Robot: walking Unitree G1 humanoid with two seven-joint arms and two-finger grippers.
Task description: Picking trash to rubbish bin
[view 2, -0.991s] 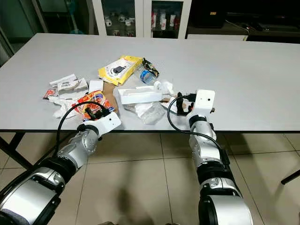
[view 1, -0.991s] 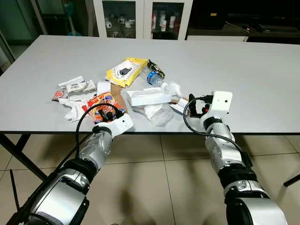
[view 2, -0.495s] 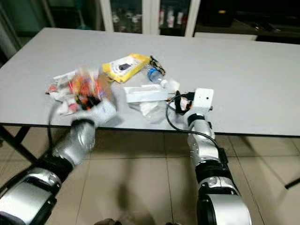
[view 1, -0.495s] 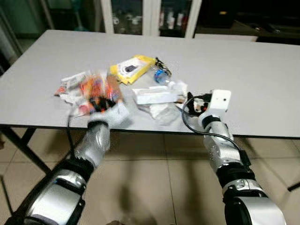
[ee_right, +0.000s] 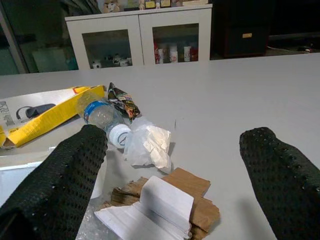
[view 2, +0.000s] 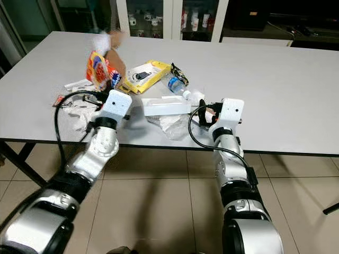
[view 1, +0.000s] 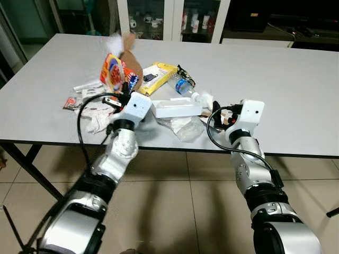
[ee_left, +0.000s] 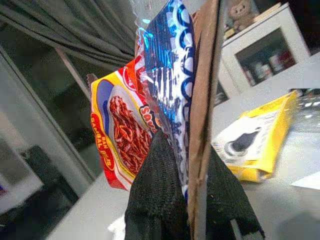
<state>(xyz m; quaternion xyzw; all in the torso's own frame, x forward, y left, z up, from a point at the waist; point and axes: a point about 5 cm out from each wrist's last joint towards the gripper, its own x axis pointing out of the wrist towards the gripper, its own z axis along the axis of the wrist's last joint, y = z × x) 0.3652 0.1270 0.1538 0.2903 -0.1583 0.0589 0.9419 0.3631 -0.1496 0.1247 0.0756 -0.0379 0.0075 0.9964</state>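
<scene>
Trash lies heaped on the grey worktop [view 1: 296,84]: a yellow packet [view 1: 159,74], a clear plastic bottle [view 1: 185,87] lying on its side with a white cap, a long white box [view 1: 177,108], crumpled clear film [view 1: 183,127] and white paper scraps [view 1: 90,114] at the robot's left. The left tool [view 1: 123,87] is raised above the pile, pressed together on a red and orange snack wrapper [view 1: 112,71] and a brown cardboard piece [ee_left: 202,130], both held upright off the surface. The right tool [ee_right: 170,165] rests low at the worktop's near edge with its fingers [ee_right: 70,175] spread wide, just before a folded white card [ee_right: 155,207] on torn cardboard and a crumpled white tissue [ee_right: 147,145]. Behind the worktop stands a white cabinet [view 2: 169,16] with glass doors and small items on its shelves. Beige tiles [view 1: 185,206] cover the floor.
</scene>
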